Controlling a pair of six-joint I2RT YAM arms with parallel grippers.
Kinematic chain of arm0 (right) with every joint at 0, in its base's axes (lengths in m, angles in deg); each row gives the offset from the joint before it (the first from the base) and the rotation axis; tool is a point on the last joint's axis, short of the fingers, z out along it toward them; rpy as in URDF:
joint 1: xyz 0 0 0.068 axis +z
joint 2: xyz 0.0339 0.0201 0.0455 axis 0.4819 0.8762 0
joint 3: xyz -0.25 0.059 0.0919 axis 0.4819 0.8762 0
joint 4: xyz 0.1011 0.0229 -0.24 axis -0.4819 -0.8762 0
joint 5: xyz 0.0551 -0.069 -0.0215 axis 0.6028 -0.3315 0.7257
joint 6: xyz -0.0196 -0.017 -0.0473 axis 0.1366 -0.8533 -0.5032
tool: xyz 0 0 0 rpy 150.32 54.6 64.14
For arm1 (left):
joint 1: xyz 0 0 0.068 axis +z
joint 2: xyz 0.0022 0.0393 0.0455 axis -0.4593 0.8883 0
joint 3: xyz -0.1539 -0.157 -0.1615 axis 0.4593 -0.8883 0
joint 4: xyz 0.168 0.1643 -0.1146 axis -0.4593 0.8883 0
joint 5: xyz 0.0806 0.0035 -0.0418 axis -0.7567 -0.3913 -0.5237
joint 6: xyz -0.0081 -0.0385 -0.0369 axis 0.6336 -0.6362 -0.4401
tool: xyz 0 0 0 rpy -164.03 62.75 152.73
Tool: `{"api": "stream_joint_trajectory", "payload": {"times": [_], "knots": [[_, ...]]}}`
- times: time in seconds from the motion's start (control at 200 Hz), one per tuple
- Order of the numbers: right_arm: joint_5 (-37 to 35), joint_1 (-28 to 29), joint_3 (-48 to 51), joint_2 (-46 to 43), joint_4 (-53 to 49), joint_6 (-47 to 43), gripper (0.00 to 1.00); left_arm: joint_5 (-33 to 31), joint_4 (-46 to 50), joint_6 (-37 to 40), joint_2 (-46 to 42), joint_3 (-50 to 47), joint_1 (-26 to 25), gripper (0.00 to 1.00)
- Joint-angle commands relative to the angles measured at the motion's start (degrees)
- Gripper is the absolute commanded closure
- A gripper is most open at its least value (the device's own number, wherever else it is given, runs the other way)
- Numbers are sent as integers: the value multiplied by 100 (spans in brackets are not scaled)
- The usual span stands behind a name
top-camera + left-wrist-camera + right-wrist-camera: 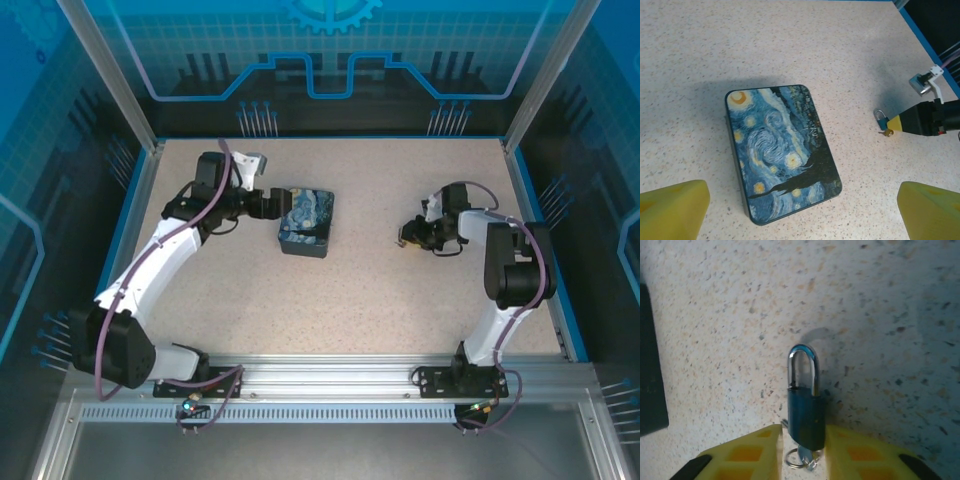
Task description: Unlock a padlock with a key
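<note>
The padlock (805, 417) sits out at about 3 o'clock from the middle of the speckled surface (380, 320), well apart from the starry-night tin (782, 150), which lies nearer 11 o'clock. From the right wrist view, its shackle (803, 365) points to 12 o'clock and looks seated in the body. The key (810, 461) and a small ring (794, 459) hang out of its 6 o'clock end, tucked between the yellow fingers (757, 452).

The right pincer (804, 437) stands low at the lock, with its fingers partly apart on either side of the blue body. The 3 o'clock finger seems to touch the lock, while a thin gap shows on the 9 o'clock side. I can't tell whether it's gripping the lock or only bracketing it. Coming in from the key end makes sense to me, since that's where the turning has to happen.

The left pincer (802, 195) hovers over the tin with its fingers spread wide, holding nothing. I'd guess it is out of the way for now. It may yet be needed to steady the lock, which is too small and light to resist a twist by itself.
</note>
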Motion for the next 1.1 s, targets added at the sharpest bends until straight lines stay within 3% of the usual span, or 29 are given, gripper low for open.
{"api": "stream_joint_trajectory", "payload": {"times": [0.0, 0.17, 0.31, 0.485, 0.66, 0.715, 0.785, 0.84, 0.99, 1.096], "knots": [[-402, -59, 23, -214, -156, -26, 64, -208, -58, -212, -311, -184, 173, 1], [-890, -46, 16, -736, -383, -171, 57, -204, -143, -395, -498, -380, 410, 1], [-1277, 39, 416, -1759, -133, -198, 55, -528, -494, -745, -855, -802, 535, 1], [-2423, 161, 1307, -3598, 196, -336, 35, -1586, -1214, -1138, -1690, -1835, 663, 1], [-3358, 3, 2390, -5162, 920, -207, 1, -2504, -2254, -1480, -2215, -2993, 838, 1], [-3351, -118, 2727, -5454, 1308, -200, 0, -2851, -2299, -1469, -2172, -3151, 864, 1], [-3251, -188, 3149, -5611, 1921, -475, 0, -3271, -2365, -1303, -2049, -3344, 875, 1], [-3319, -185, 3375, -5569, 2252, -682, 0, -3247, -2716, -849, -1957, -3577, 875, 1], [-3423, -187, 3486, -4997, 2622, -1087, 0, -3761, -3150, -523, -1716, -3929, 875, 1], [-3508, -155, 3870, -4513, 3917, -1136, 0, -3731, -3563, -515, -1399, -4103, 875, 1]]}}
